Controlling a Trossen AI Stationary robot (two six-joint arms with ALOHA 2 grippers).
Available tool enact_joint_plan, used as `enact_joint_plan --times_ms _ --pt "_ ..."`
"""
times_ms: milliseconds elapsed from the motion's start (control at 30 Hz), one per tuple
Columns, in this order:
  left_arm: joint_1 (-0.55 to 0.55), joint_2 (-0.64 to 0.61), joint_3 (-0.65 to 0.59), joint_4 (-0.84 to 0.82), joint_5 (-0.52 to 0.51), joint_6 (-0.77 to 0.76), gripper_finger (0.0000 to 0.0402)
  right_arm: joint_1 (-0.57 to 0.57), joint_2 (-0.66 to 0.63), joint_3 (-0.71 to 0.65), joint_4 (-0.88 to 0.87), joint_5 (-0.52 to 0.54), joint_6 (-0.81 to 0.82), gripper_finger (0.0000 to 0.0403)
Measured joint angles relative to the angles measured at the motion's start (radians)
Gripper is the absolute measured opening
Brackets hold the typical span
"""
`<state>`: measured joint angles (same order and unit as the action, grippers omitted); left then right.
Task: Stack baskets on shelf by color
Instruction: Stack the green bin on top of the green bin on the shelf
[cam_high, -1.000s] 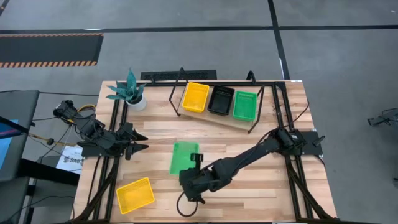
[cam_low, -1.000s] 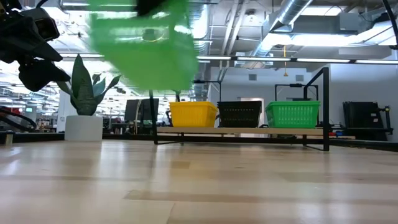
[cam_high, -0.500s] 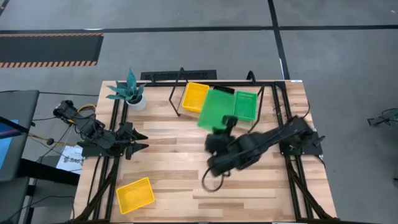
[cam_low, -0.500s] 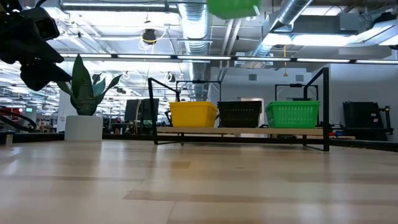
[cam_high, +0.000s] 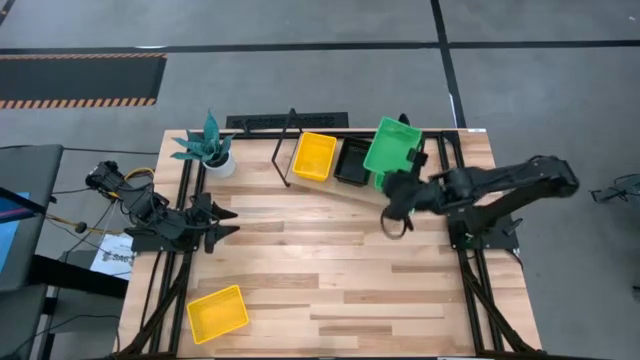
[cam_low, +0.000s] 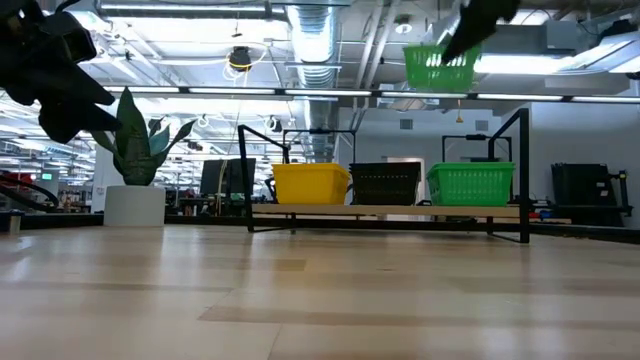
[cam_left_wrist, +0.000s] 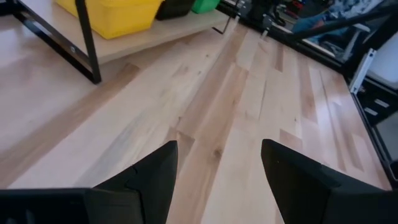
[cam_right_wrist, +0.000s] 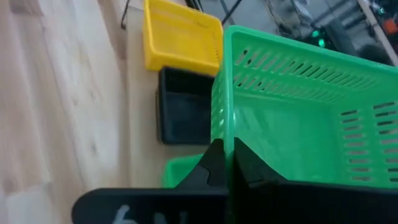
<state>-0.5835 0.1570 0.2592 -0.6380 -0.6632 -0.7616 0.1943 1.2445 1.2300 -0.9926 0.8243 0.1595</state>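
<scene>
Gripping green basket (cam_right_wrist: 292, 124) rim, right hand (cam_right_wrist: 225, 163), shelf's green basket (cam_right_wrist: 183, 173) beneath

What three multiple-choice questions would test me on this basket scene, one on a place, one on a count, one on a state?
1. Where is the loose yellow basket?
A. near table corner by the left arm
B. on the shelf
C. beside the plant

2. How many baskets sit on the shelf?
A. one
B. three
C. five

3. The right tool is:
A. open, empty
B. shut on the green basket
C. shut on a black basket

Answers: 1 A, high view shows it there; 2 B, low view shows yellow, black, green; 3 B, fingers pinch its rim.
</scene>
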Motion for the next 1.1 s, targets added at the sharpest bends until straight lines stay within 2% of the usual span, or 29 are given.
enact_joint_plan --times_ms 133,200,367,500,733,1100 --pt "0.000 0.000 0.000 0.000 -0.014 0.000 0.0221 -0.136 -0.119 -0.180 0.283 -0.136 -0.189 0.0002" --pt "0.000 0.000 0.000 0.000 -0.014 0.000 0.0221 -0.212 -0.149 -0.240 0.370 -0.223 -0.254 0.0002" --pt "0.000 0.000 0.000 -0.014 -0.022 0.000 0.0221 -0.371 -0.169 -0.321 0.424 -0.375 -0.318 0.0002" --pt "0.000 0.000 0.000 -0.040 -0.035 -0.001 0.0221 -0.450 -0.142 -0.335 0.417 -0.503 -0.363 0.0002" --pt "0.000 0.000 0.000 -0.039 -0.059 -0.003 0.0221 -0.491 -0.118 -0.337 0.369 -0.535 -0.405 0.0004" --pt "0.000 0.000 0.000 -0.038 -0.075 -0.007 0.0221 -0.452 -0.134 -0.337 0.198 -0.539 -0.343 0.0008"
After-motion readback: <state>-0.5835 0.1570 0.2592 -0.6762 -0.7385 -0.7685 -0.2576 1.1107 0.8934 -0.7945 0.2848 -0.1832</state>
